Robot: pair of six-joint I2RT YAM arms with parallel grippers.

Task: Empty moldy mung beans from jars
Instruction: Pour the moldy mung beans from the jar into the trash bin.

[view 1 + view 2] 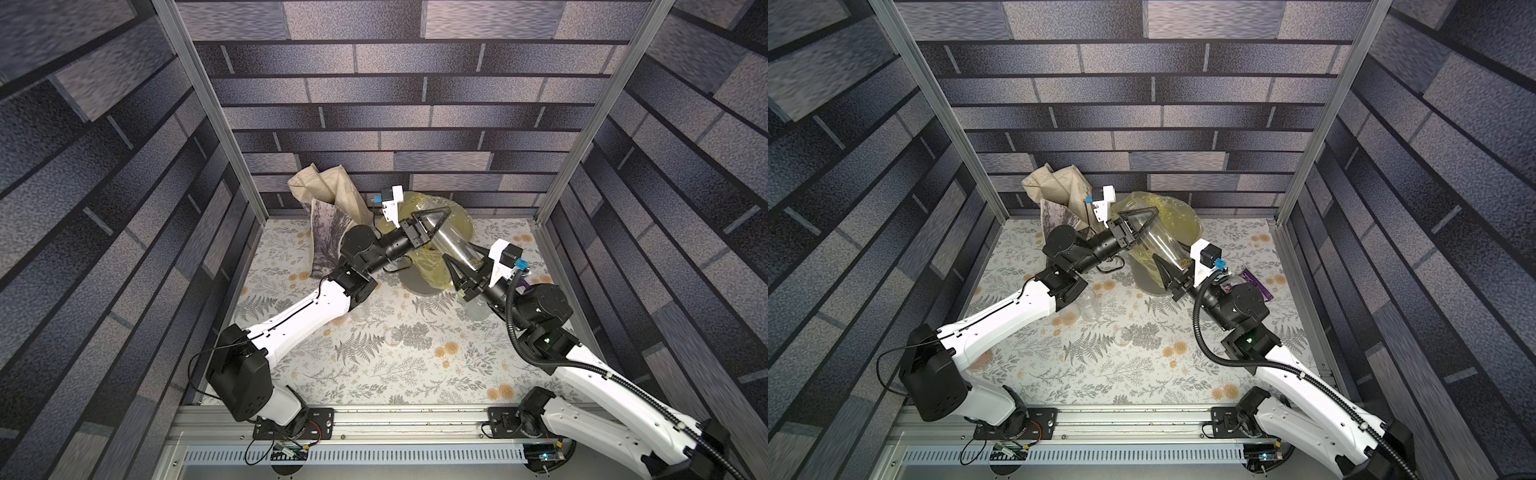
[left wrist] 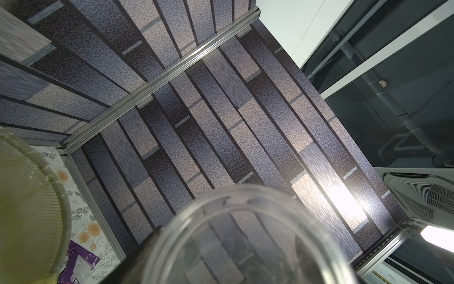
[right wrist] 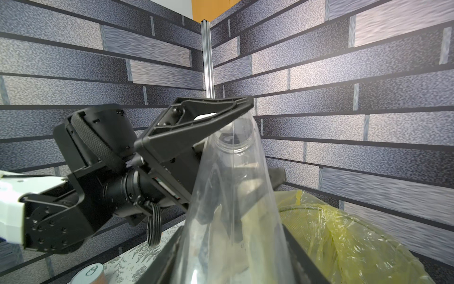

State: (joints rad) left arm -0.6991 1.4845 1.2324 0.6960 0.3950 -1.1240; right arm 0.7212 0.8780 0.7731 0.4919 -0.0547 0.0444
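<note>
Right gripper [image 1: 464,258] is clamped down on the low end of the jar [image 1: 455,245]. In its own wrist cam the clear body runs straight out from between its two dark fingers [image 3: 164,263]. Left gripper [image 3: 264,140] is the iffy one. Its jaws are spread wide, one finger above the jar's high end and one below it, and I honestly can't tell if either is actually pressing on the plastic.

Where the views differ: both top views show the mung beans [image 1: 476,262] as a little olive clump piled at the low end, right by the right gripper. I can't make them out in either wrist cam. The right wrist cam is the only one showing both left fingers at once. The left wrist cam mostly gives me the jar's round clear end [image 2: 245,233] up close, plus the bucket's mesh wall [image 2: 36,196] and a purple packet [image 2: 78,260] on the table beyond it.

Orientation: the jar's long axis is tilted. The high end is at the left gripper, toward the back wall, and the low end is at the right gripper, nearer the front and the right side. It hangs in the air over the grey bucket [image 1: 415,286] and its yellow bag [image 1: 459,214], not touching either as far as I can see. Another clear jar [image 1: 1090,305] sits on the floral table [image 1: 374,374] by the left forearm.
</note>
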